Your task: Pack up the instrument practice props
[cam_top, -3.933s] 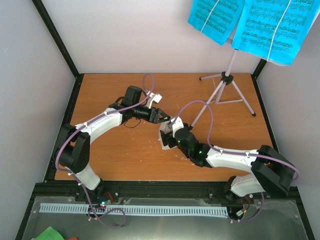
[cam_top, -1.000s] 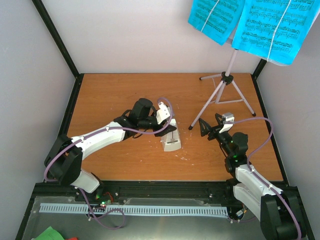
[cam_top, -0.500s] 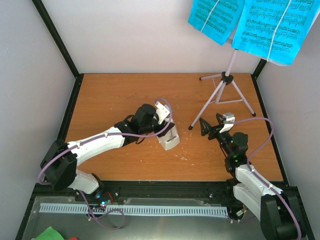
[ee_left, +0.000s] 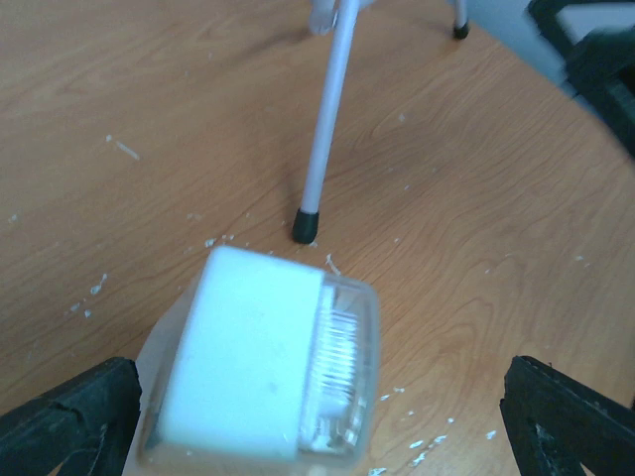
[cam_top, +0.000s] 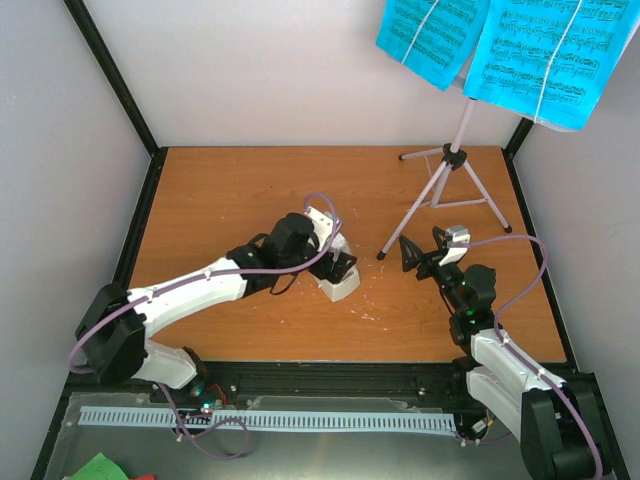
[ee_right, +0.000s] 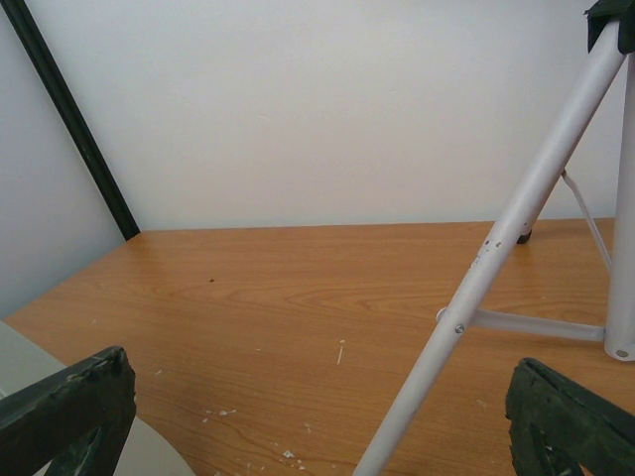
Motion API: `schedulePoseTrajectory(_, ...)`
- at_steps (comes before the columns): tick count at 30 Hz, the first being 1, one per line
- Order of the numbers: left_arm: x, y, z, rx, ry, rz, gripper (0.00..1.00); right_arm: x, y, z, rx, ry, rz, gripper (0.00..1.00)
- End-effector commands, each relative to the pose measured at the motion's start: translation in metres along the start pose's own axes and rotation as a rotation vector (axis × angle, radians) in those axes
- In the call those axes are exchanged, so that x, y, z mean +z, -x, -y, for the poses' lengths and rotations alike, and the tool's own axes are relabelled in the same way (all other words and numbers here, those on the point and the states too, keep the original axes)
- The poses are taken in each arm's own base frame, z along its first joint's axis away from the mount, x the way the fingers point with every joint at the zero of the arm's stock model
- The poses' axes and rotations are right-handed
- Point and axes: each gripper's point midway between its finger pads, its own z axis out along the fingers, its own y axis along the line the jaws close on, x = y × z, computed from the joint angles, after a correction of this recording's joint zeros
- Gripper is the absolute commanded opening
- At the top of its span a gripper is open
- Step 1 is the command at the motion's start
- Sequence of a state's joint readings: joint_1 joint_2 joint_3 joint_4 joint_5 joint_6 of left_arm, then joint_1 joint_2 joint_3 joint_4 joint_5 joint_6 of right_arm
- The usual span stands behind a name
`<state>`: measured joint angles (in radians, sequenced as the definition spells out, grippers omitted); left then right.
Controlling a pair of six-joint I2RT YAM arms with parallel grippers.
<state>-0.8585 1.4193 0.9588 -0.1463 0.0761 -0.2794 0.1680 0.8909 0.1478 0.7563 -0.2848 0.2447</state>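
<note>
The white metronome (cam_top: 340, 287) with its clear cover rests on the table, blurred in the left wrist view (ee_left: 258, 372). My left gripper (cam_top: 337, 263) hangs over it, open, with both black fingertips (ee_left: 69, 426) wide of its sides and not touching it. The pale lilac music stand (cam_top: 452, 158) stands at the back right, one leg's foot (ee_left: 306, 226) just beyond the metronome. Cyan sheet-music pages (cam_top: 500, 40) hang at its top and hide the tray. My right gripper (cam_top: 416, 254) is open and empty beside that leg (ee_right: 496, 248).
The wooden table (cam_top: 230, 190) carries small white crumbs (ee_left: 427, 446) around the metronome. Black frame posts (cam_top: 110, 70) and white walls close in the back and sides. A green scrap (cam_top: 100, 468) lies on the grey shelf below the arm bases.
My left gripper has opened and let go of the metronome, which now sits on the table between the fingers. The left arm moved only slightly. The right arm has held still over the last second.
</note>
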Motion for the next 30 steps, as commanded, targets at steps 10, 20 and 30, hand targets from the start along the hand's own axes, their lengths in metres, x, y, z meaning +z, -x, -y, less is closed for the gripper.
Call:
schedulePoseTrajectory(10, -0.121, 0.092, -0.095, -0.127, 0.095, 0.323, 0.99, 0.012, -0.028, -0.066, -0.047, 0.147, -0.178, 1.0)
schedulePoseTrajectory(20, -0.163, 0.09, -0.179, -0.104, 0.443, 0.421, 0.99, -0.018, -0.126, -0.128, -0.165, 0.123, -0.447, 1.0)
schedulePoseTrajectory(30, -0.173, 0.084, -0.18, -0.079, 0.483, 0.434, 1.0, 0.007, -0.161, -0.141, -0.231, 0.031, -0.528, 0.99)
